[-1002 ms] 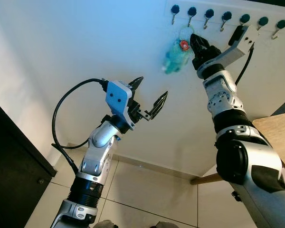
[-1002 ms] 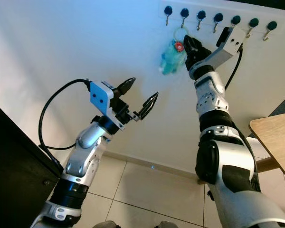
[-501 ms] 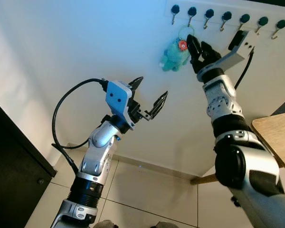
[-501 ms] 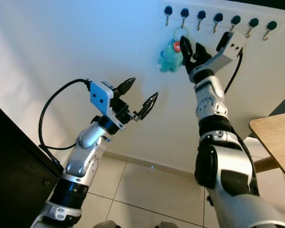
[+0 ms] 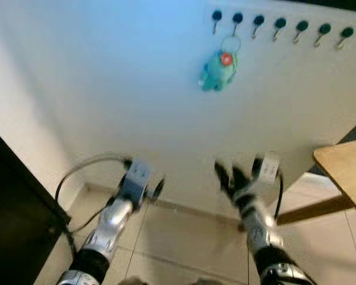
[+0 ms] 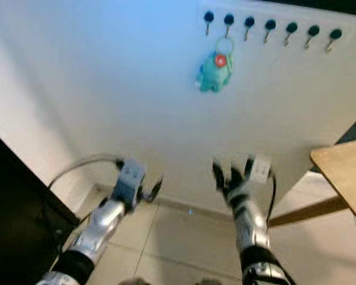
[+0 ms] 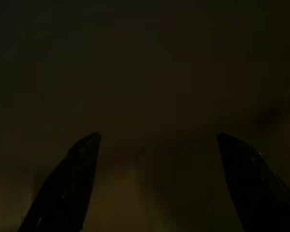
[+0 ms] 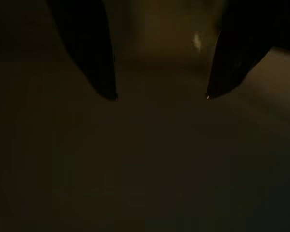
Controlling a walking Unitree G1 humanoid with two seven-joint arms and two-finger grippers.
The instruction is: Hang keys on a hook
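Keys (image 5: pixel 223 65) hang on the white wall (image 5: pixel 107 89) from a ring looped over the second hook (image 5: pixel 236 20) from the left in a row of seven dark-knobbed hooks (image 5: pixel 279 26) near the top of the wall; a teal plush keychain with a small red-and-white tag dangles from the ring and rests against the wall, touched by nothing. Well below them, low against the wall, the right pincer (image 5: pixel 229 177) points upward with its two black fingers spread apart and nothing between them; its wrist view is very dark, though the two fingertips (image 8: pixel 108 92) show clearly separated. The left pincer (image 5: pixel 156 189) is also held low, near the base of the wall, at the end of a silver arm with a blue-grey camera block and a looping black cable; it is blurred in the head views, but its wrist view, equally dark, shows both fingers (image 7: pixel 67 188) standing wide apart and empty. A wooden table (image 5: pixel 343 172) shows at the right side, its corner and one slanting leg visible. Pale floor tiles (image 5: pixel 184 237) lie beneath the arms, and a dark cabinet (image 5: pixel 15 214) stands at the left edge.
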